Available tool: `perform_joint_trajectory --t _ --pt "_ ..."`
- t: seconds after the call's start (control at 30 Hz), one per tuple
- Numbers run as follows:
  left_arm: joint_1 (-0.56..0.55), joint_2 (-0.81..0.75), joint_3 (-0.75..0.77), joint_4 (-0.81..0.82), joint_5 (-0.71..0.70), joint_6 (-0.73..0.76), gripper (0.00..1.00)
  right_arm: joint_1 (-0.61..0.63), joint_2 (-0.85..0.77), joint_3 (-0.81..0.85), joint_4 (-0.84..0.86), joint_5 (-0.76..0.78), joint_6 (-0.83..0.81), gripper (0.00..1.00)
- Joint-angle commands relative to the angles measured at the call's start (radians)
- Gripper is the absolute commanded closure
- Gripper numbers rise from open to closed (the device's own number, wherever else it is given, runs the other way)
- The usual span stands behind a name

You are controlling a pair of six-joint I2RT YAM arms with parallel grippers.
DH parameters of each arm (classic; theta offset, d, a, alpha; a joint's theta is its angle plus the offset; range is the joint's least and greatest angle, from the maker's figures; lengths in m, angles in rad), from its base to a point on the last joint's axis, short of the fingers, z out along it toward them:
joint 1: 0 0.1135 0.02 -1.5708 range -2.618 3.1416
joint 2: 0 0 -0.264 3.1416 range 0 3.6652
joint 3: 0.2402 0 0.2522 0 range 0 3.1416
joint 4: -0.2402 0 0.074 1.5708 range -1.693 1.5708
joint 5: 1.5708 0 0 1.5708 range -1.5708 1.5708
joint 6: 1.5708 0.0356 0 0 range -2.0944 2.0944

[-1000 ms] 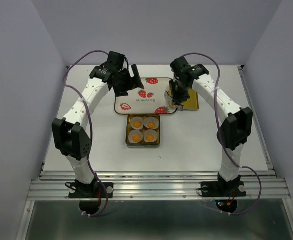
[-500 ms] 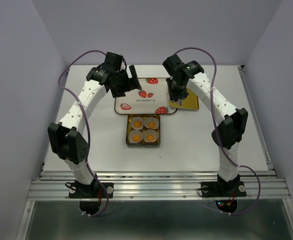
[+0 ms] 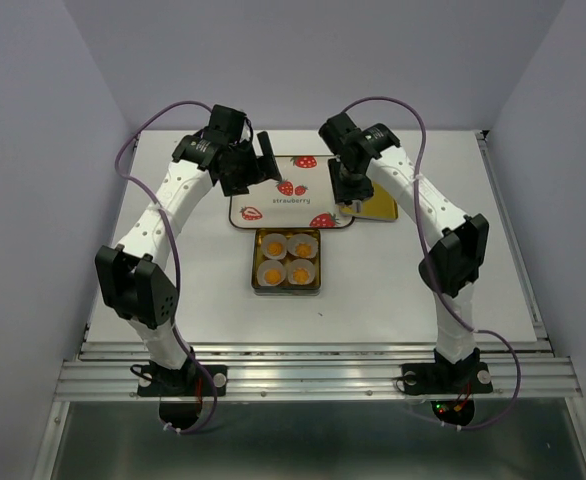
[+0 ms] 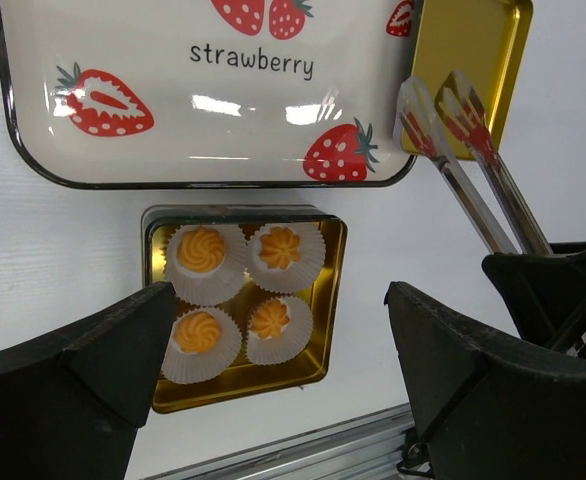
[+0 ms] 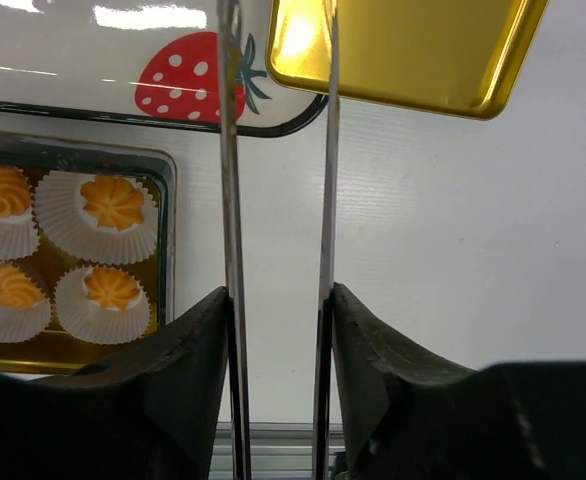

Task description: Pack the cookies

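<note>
Four orange-yellow cookies (image 3: 287, 259) sit in white paper cups inside an open gold tin (image 3: 319, 262) at the table's middle. They also show in the left wrist view (image 4: 202, 249) and the right wrist view (image 5: 111, 200). My left gripper (image 3: 256, 163) hangs above the strawberry tray's left end, open and empty, with its jaws wide apart (image 4: 278, 300). My right gripper (image 3: 351, 185) holds metal tongs (image 5: 229, 150), whose tips (image 4: 443, 115) reach over the edge between the tray and the gold lid. The tongs hold nothing.
A white tray (image 3: 293, 192) printed with strawberries lies behind the tin. A flat gold lid (image 3: 378, 203) lies at the tray's right end, partly on top of it. A metal rail (image 3: 313, 375) runs along the near table edge.
My right arm has moved a little left and back with the tongs. My left arm rose slightly a second ago and has since held still. The cookies have not moved.
</note>
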Motion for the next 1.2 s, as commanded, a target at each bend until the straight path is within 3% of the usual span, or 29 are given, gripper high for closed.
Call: perform_joint_trajectory --t 0.0,0.67,0.83,1.17 --pt "0.007 -0.059 -0.015 -0.014 -0.019 0.019 0.01 0.012 0.013 0.043 0.004 0.022 0.002 0.5" --pt "0.011 -0.062 -0.04 -0.01 -0.035 0.031 0.01 0.111 0.049 -0.071 -0.03 0.21 0.007 0.5" --pt "0.014 -0.072 -0.057 -0.005 -0.039 0.038 0.01 0.13 0.052 -0.071 -0.059 0.325 0.027 0.53" --pt "0.024 -0.095 -0.101 0.013 -0.044 0.038 0.01 0.162 0.056 -0.114 -0.057 0.368 0.025 0.58"
